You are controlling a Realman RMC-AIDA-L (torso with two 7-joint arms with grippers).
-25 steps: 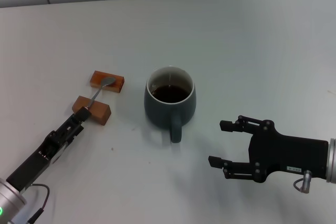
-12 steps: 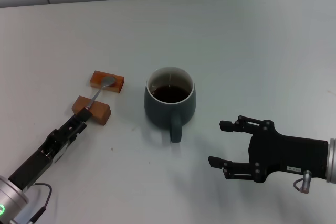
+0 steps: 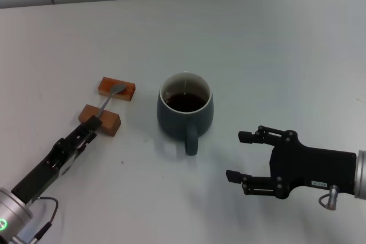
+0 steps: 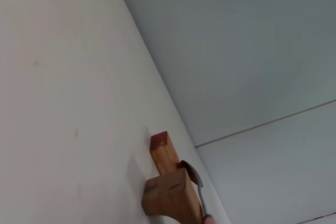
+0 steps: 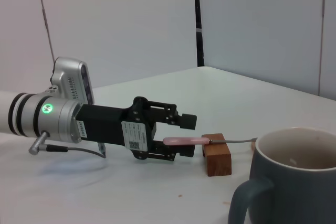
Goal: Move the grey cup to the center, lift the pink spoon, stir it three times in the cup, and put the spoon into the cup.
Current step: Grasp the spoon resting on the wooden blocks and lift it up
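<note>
The grey cup (image 3: 185,110) stands mid-table with dark liquid inside and its handle toward me; it also shows in the right wrist view (image 5: 294,179). The pink spoon (image 3: 110,98) lies across two brown blocks. In the head view only its silver bowl and neck show. Its pink handle (image 5: 181,141) shows in the right wrist view. My left gripper (image 3: 87,134) is open at the spoon's handle end. In the right wrist view the left gripper (image 5: 184,137) has its fingers above and below the pink handle. My right gripper (image 3: 239,156) is open and empty, above the table to the right of the cup.
Two brown blocks bear the spoon: the far block (image 3: 116,88) under its bowl, the near block (image 3: 100,119) under its neck. Both show in the left wrist view, the near block (image 4: 170,198) in front of the far block (image 4: 160,149). A wall rises behind the table.
My left gripper has shifted slightly in toward the near block. The cup, spoon and right gripper have not moved.
</note>
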